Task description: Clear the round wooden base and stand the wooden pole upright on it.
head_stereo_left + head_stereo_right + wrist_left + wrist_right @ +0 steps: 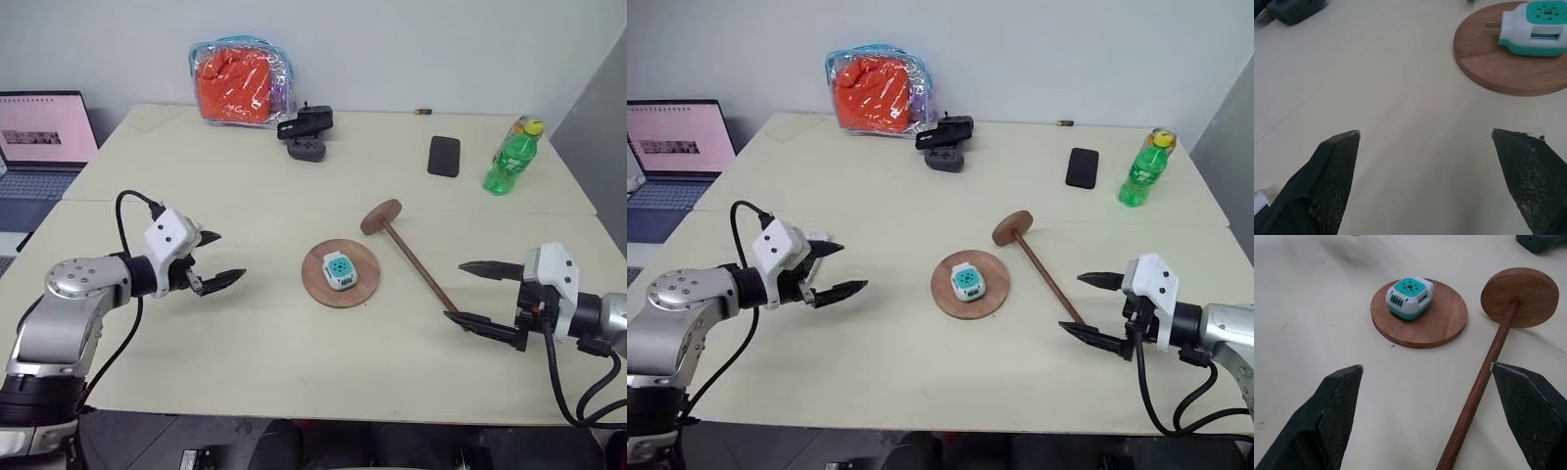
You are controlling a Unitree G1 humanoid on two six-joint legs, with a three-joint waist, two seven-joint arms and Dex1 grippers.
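A round wooden base [341, 273] sits mid-table with a white-and-teal plug adapter [340, 269] resting on top, the item that must come off before anything can stand there. Just right of the base, the wooden pole [411, 255] lies flat, its disc end [380, 216] pointing away from the robot. The left gripper [214, 260] hovers well left of the base, fingers spread and empty, angled toward the adapter. The right gripper [480, 294] waits right of the base, also spread and empty, near the pole's bare tip, apparently ready to take the adapter.
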